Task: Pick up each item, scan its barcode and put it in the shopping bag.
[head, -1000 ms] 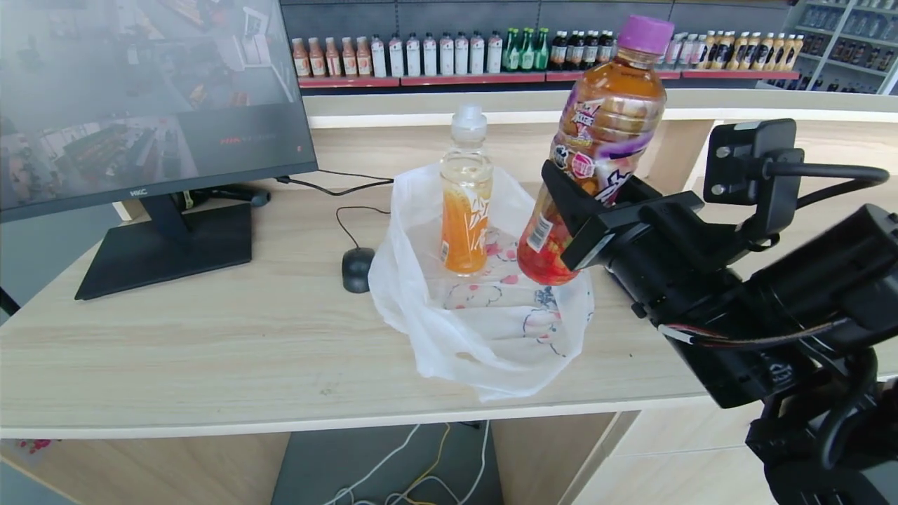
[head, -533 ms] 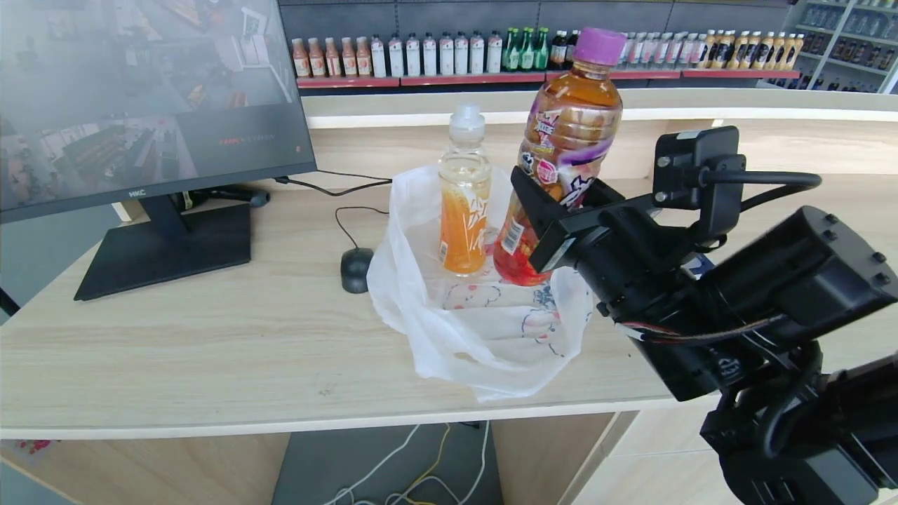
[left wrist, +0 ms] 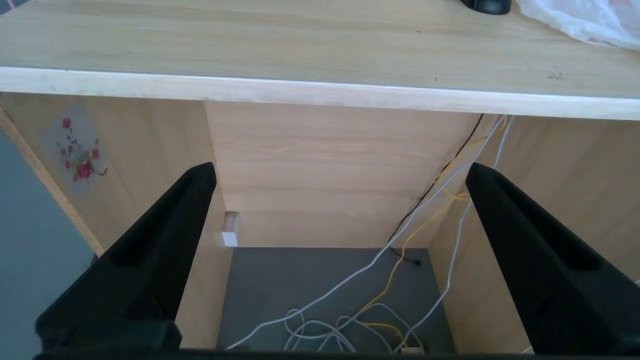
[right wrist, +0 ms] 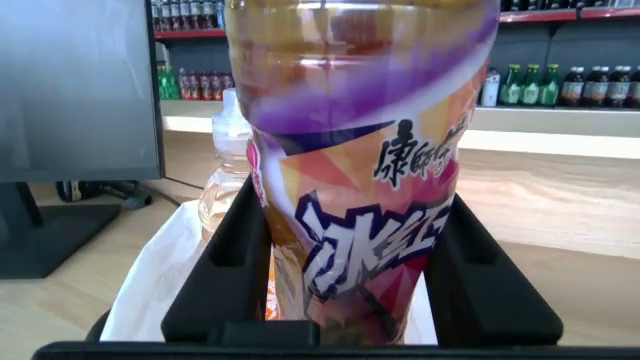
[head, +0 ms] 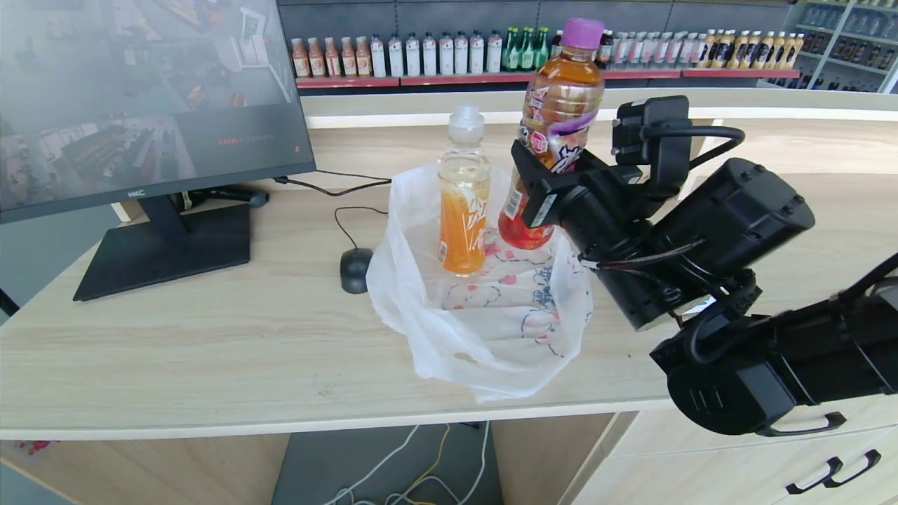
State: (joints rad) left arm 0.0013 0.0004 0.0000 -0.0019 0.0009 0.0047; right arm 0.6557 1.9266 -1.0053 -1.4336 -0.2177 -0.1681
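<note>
Pale wooden shop counter, drink shelves behind. Right claw clamped on amber tea bottle with purple cap, upright, base at mouth of white plastic shopping bag beneath claw. Orange drink bottle with white cap stands in bag, just beside claw. Left claw spread wide, empty, in front of counter edge.

Tea bottle above white bag; orange bottle inside.

Bright even indoor light, soft shadows on the counter, pale glare across the monitor, edges bowed
</note>
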